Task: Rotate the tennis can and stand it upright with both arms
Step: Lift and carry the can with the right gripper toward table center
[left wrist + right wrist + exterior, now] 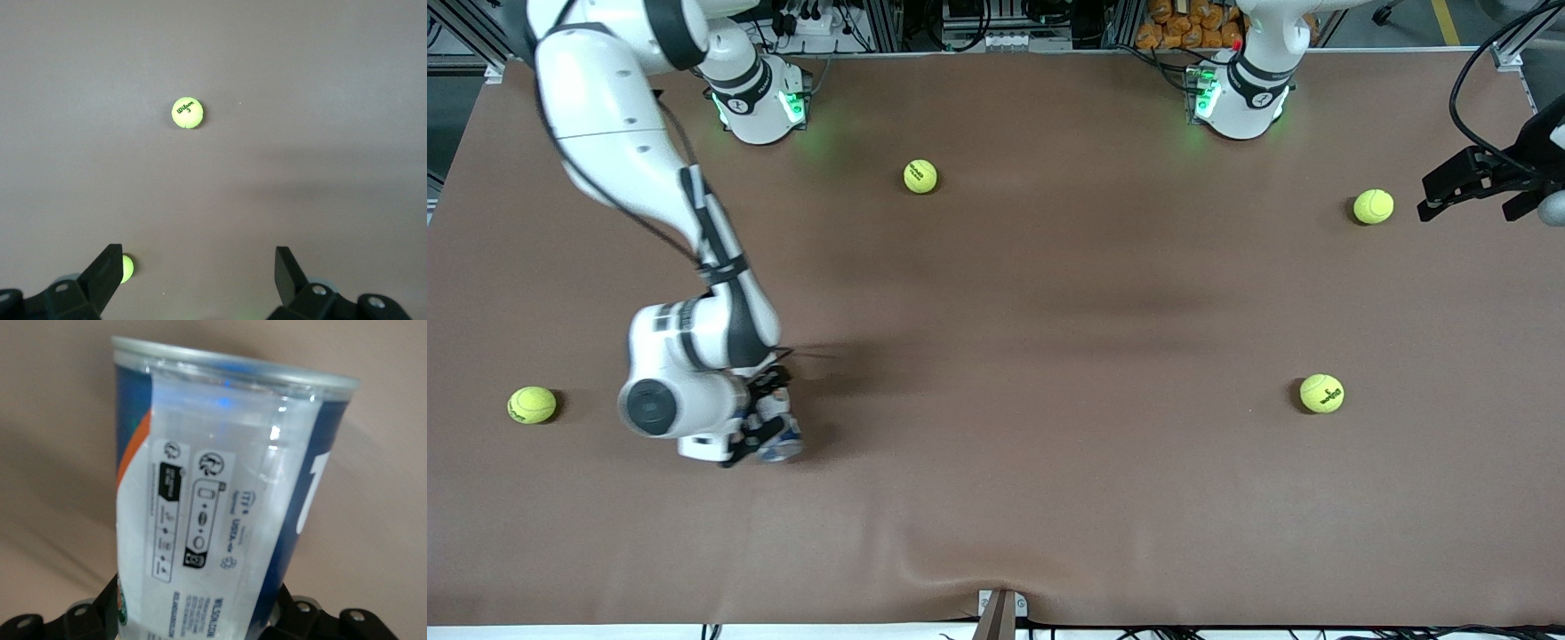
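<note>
Your right gripper (769, 427) is clenched on the can (213, 513), low over the table (1049, 373) toward the right arm's end. Your left gripper (197, 273) waits, fingers spread, above a ball (187, 112).

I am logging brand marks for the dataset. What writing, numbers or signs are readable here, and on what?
"Wilson 3": on the yellow-green tennis ball on the brown table, left wrist view.
"WILSON.COM": small print on the clear plastic tennis can, which the right gripper holds.
Large white "1": partly shown at the can's navy edge.
Remaining label print and icons: too small to read.
Front-view balls: markings unreadable.
</note>
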Controlling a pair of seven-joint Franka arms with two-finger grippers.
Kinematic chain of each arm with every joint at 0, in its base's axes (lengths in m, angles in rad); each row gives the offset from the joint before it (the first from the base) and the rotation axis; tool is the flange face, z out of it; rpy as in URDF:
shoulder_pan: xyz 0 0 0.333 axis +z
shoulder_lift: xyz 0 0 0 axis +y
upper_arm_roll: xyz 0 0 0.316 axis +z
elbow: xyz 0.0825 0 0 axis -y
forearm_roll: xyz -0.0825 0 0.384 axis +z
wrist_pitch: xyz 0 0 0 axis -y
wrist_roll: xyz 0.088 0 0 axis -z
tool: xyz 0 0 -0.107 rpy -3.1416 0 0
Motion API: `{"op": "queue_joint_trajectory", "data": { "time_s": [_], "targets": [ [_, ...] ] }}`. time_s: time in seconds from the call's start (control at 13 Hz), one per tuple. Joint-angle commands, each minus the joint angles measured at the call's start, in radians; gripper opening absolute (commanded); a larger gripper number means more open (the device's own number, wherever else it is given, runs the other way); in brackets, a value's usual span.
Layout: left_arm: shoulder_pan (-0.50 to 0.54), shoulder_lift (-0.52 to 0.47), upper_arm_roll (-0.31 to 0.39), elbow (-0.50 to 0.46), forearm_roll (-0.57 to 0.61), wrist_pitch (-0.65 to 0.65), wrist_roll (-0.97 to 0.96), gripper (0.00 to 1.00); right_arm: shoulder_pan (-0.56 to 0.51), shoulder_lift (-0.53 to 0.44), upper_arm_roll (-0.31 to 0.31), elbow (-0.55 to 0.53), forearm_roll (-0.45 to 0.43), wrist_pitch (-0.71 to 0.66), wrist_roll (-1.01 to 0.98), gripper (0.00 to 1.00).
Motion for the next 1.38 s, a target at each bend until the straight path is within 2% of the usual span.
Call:
{"op": "queue_joint_trajectory", "data": {
  "time_s": [0.0,0.23,0.61,0.84,1.0,1.3],
  "targets": [
    [0.009,-0.001,-0.008,0.008,0.0,-0.013,-0.008,1.0,0.125,-0.01,-0.011,0.028,0.01,0.013,-0.031,0.85],
    [0.007,0.006,-0.006,0.011,-0.004,-0.013,-0.008,1.0,0.303,-0.016,-0.013,0.033,0.003,0.111,-0.032,0.85],
    [0.001,0.028,-0.008,0.016,-0.01,-0.011,0.005,1.0,0.449,-0.03,-0.014,0.031,-0.019,0.26,-0.124,0.86],
    [-0.007,0.044,-0.009,0.017,-0.001,-0.002,0.007,1.0,0.506,-0.016,-0.014,0.022,-0.126,0.42,-0.158,0.86],
    [-0.007,0.053,-0.009,0.017,0.003,-0.002,0.004,1.0,0.526,-0.008,-0.013,0.021,-0.193,0.434,-0.154,0.86],
    [-0.034,0.091,-0.028,0.017,0.01,-0.002,-0.01,1.0,0.526,0.007,-0.013,-0.021,-0.195,0.469,-0.157,0.87]
  ]
}}
